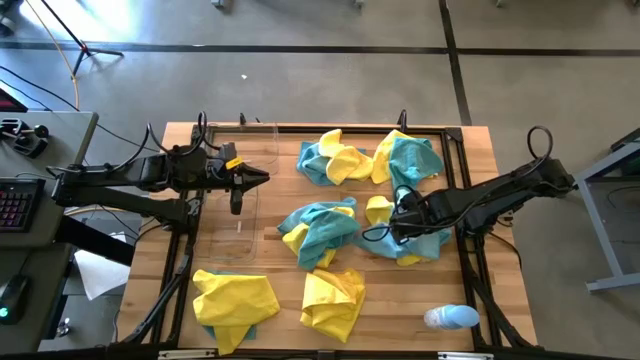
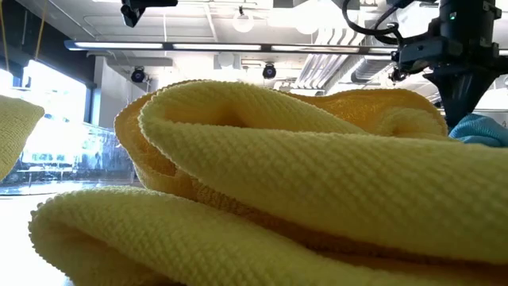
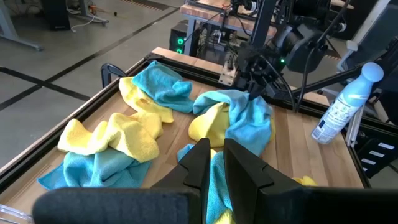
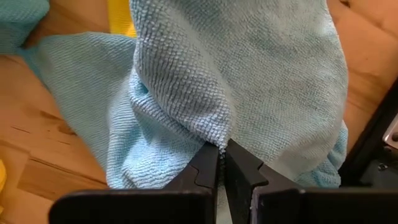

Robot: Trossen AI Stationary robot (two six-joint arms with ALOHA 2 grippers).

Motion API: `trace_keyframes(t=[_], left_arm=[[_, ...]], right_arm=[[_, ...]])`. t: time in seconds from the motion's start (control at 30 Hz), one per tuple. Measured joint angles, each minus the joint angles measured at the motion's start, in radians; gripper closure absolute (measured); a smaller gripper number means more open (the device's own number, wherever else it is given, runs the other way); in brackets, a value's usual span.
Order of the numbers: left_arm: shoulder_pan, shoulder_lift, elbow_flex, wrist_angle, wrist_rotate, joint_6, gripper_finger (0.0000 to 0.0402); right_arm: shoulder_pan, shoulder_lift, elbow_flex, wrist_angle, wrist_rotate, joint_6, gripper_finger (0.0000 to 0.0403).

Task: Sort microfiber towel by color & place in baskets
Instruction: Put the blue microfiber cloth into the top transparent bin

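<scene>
Teal towel [image 4: 249,81] pinched at its fold by right gripper [image 4: 221,155], left gripper [image 3: 214,163] pressed together over basket [image 1: 240,215]

L arm reaches in from the table's [image 1: 480,140] left edge, held high and roughly level, wrist pointing toward table centre. Left gripper [image 1: 238,195] hangs over the left part of the table, fingers [image 3: 198,167] pressed together w/ nothing between them. R arm comes in from the table's right edge, elbow raised near that edge, forearm angled down toward the centre. Right gripper [image 1: 399,218] sits low right of table centre, tips [image 4: 207,163] pinched tight on a fold of a teal towel [image 4: 249,81].
</scene>
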Motion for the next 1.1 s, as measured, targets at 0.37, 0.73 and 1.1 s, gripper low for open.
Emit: trace_keyframes(t=[0.37,0.73,1.1], left_arm=[[0.0,0.0,0.0,0.0,0.0,0.0,0.0366],[0.0,0.0,0.0,0.0,0.0,0.0,0.0366],[0.0,0.0,0.0,0.0,0.0,0.0,0.0366]], right_arm=[[0.0,0.0,0.001,0.001,0.001,0.007,0.0393],[0.0,0.0,0.001,0.001,0.001,0.015,0.0344],[0.0,-0.001,0.002,-0.008,0.0,0.015,0.0365]])
